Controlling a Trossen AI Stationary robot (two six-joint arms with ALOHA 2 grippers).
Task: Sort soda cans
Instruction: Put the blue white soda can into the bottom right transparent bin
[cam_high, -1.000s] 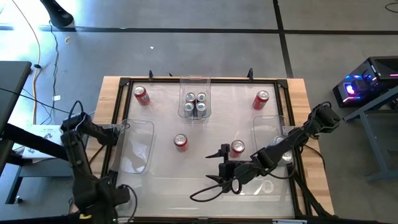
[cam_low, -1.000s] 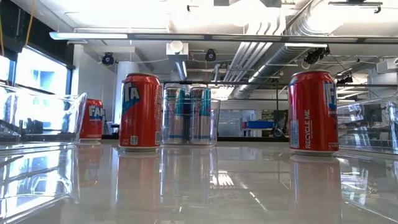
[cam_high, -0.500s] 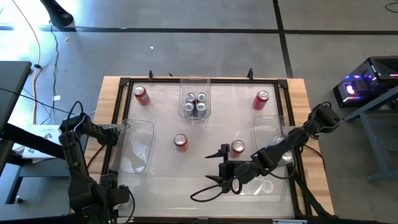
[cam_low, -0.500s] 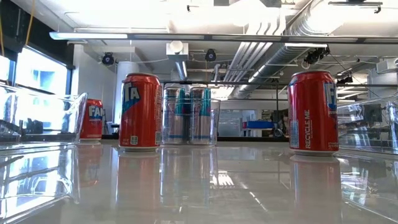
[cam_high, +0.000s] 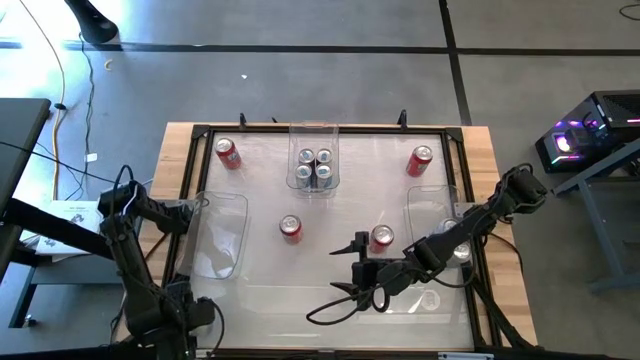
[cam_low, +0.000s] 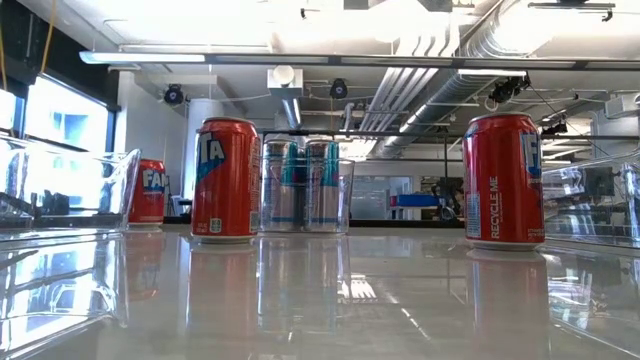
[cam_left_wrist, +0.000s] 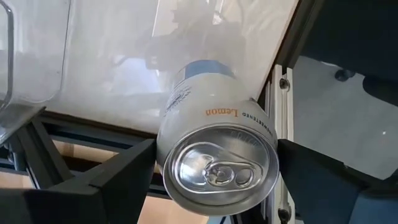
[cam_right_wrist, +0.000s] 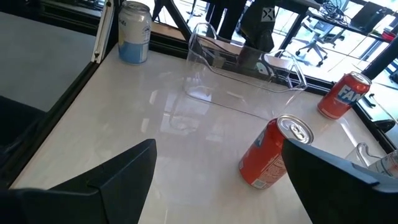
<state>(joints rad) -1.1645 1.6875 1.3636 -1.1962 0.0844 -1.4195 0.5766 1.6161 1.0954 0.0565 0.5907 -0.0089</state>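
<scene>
Four red soda cans stand upright on the white table: one at the far left (cam_high: 228, 152), one at the far right (cam_high: 421, 160), one in the middle (cam_high: 291, 228) and one (cam_high: 381, 237) beside my right arm. Several silver cans (cam_high: 314, 168) stand in the far centre bin. My left gripper (cam_high: 190, 315) is at the near-left corner, shut on a silver-blue lemon can (cam_left_wrist: 214, 143), which the gripper hides in the high view. My right gripper (cam_high: 345, 268) is open near the table's middle and faces the middle red can (cam_right_wrist: 273, 152). My left gripper pinches the silver-blue can between its two fingers, one on each side of the body just under the top rim (cam_left_wrist: 165, 155). The fingers come from above, pointing down. The can is upright (cam_right_wrist: 134, 31); whether its base is still on the table I cannot tell.
A clear bin (cam_high: 218, 232) lies at the table's left and another (cam_high: 440, 225) at the right, under my right arm. A black frame (cam_left_wrist: 286, 68) rims the table. A loose cable (cam_high: 330, 305) lies below my right gripper. Bare table lies between the middle cans and the near edge.
My left arm has moved slightly down at the near-left corner. My right arm and the cans on the table have kept still.
</scene>
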